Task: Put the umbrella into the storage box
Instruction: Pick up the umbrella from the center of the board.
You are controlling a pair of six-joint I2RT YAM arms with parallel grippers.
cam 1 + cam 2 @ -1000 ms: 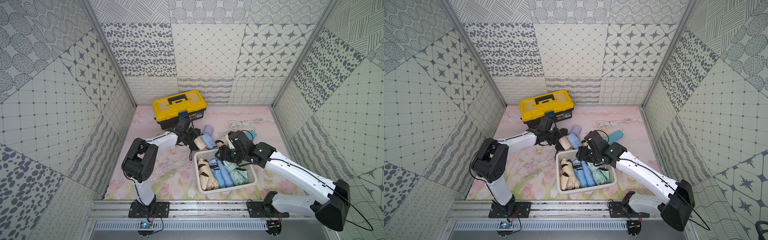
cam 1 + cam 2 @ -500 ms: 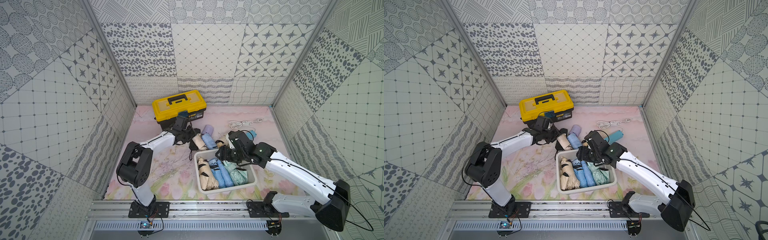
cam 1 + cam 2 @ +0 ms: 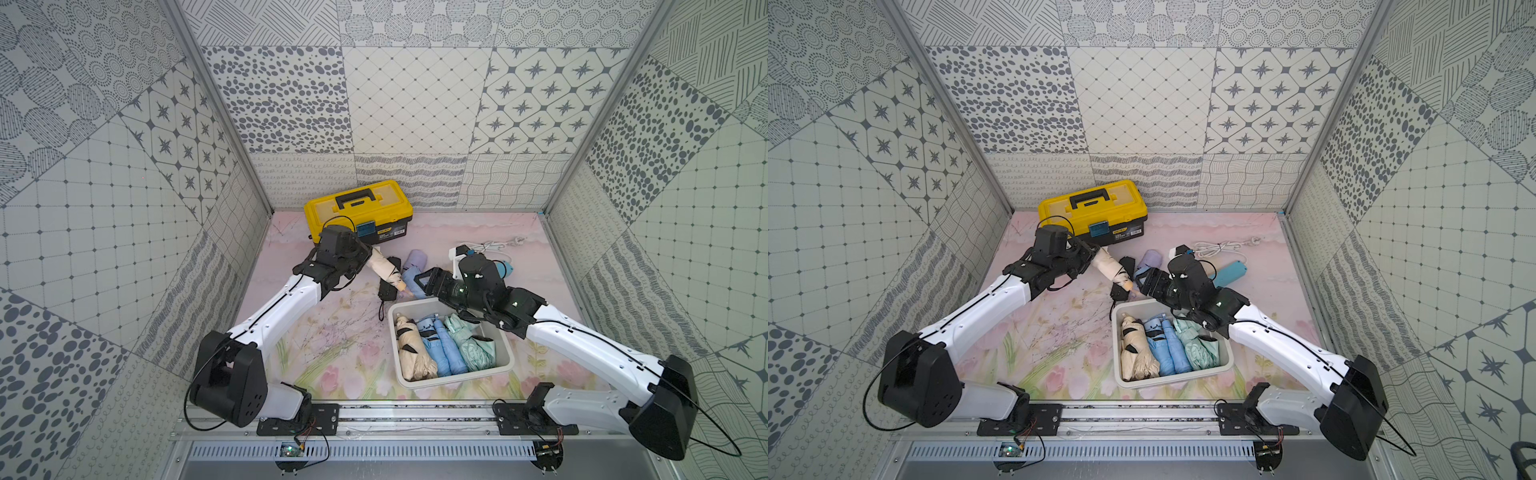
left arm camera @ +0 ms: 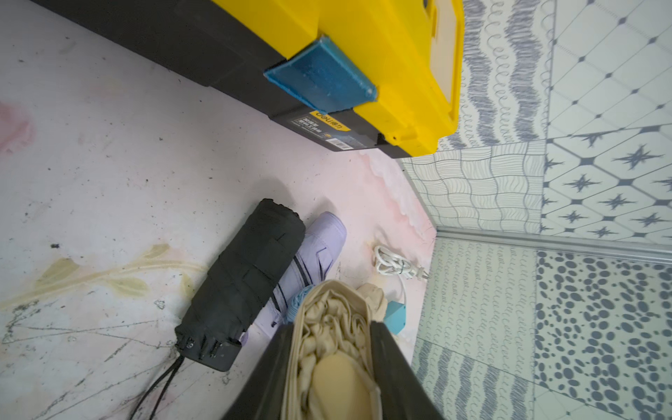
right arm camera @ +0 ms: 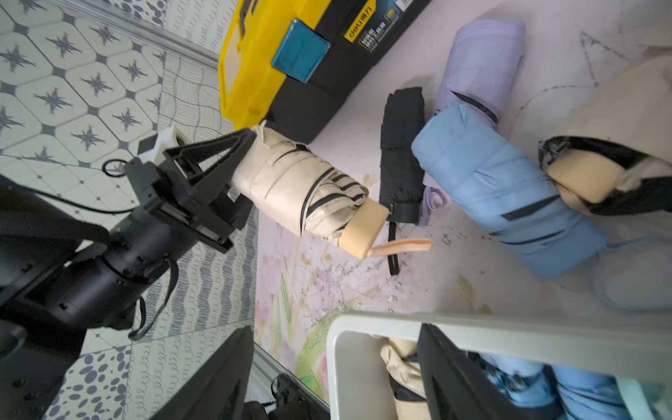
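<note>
Beige umbrella (image 5: 302, 189) clamped in left fingers (image 4: 262, 385); right fingers (image 5: 447, 374) apart.
Black umbrella (image 4: 240, 287) touches lilac umbrella (image 4: 316, 247) on bench (image 4: 109, 182); toolbox (image 4: 400, 54) reads "deli".

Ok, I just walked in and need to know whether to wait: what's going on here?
The left gripper has a folded beige umbrella clamped by one end, seemingly raised off the mat beside the yellow toolbox. The right gripper is open and empty, over the far rim of the storage box. That box contains four umbrellas; a black umbrella, a lilac umbrella and a blue umbrella lie on the mat.
</note>
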